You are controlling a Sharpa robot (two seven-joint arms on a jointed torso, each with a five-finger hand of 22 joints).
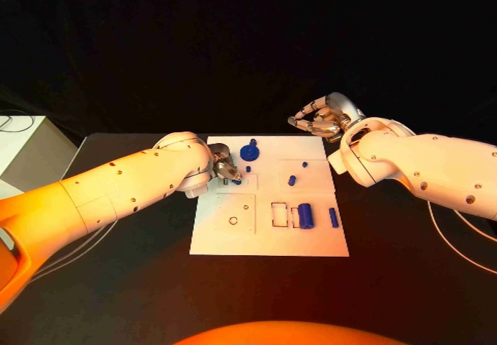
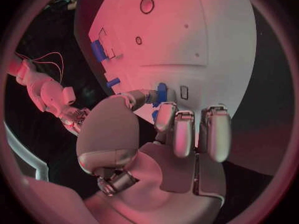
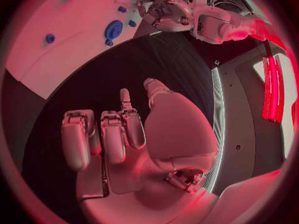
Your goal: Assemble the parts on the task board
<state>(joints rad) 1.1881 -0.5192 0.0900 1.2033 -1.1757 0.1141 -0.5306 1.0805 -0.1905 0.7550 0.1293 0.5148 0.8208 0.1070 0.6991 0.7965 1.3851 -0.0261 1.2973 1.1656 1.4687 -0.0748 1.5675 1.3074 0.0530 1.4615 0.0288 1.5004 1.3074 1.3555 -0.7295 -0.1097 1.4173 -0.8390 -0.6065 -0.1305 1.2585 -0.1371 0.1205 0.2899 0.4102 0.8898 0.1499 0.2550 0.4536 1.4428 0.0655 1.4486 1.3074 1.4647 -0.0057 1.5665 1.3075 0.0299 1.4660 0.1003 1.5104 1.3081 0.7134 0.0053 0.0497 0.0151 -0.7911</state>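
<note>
The head camera looks steeply down from above the black tabletop (image 1: 124, 287), taking in the whole task board (image 1: 269, 237). Each wrist camera sits close behind its own robot hand, looking past the fingers. Both wrist views share the board with the head view, and each catches the opposite arm.

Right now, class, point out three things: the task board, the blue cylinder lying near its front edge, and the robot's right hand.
task board (image 1: 269, 241), head view, bare white front area.
blue cylinder (image 1: 306, 215), head view, middle of its side.
right hand (image 1: 319, 121), head view, middle of the curled silver fingers.
</note>
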